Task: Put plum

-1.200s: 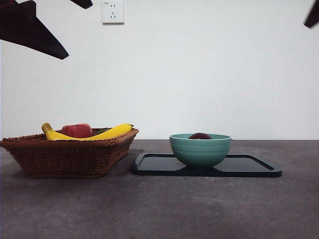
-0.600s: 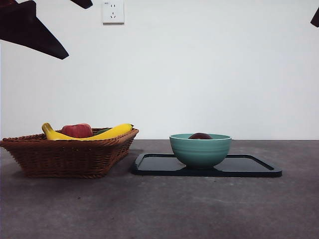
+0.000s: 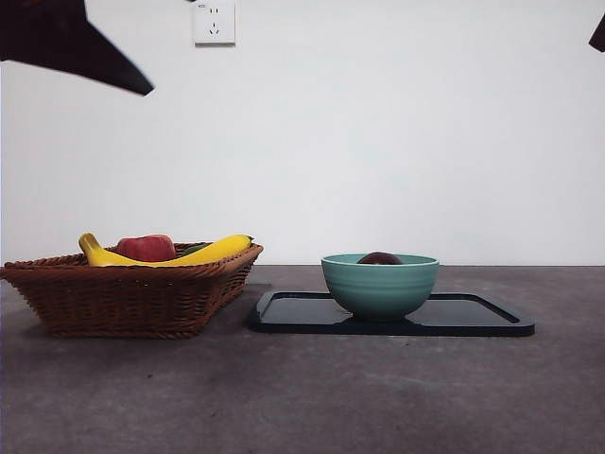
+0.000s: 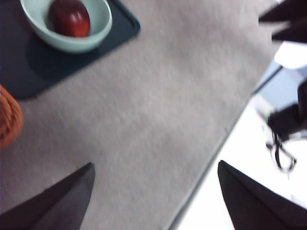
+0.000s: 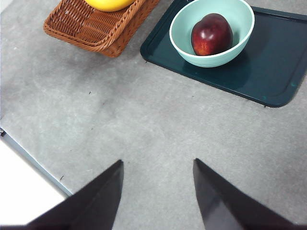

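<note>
The dark maroon plum lies inside the light green bowl, which stands on the dark tray. In the front view only the plum's top shows above the bowl's rim. It also shows in the left wrist view. My left gripper is open and empty, high above the table, seen as a dark shape at the top left of the front view. My right gripper is open and empty, high above the bare table in front of the tray.
A brown wicker basket stands left of the tray and holds a yellow banana and a brighter red fruit. The table's front edge shows in the right wrist view. A wall socket is on the back wall.
The dark arm at the top left of the front view has shifted up and to the right. The small tip at the top right has drawn back. The fruit, bowl and basket have not moved.
</note>
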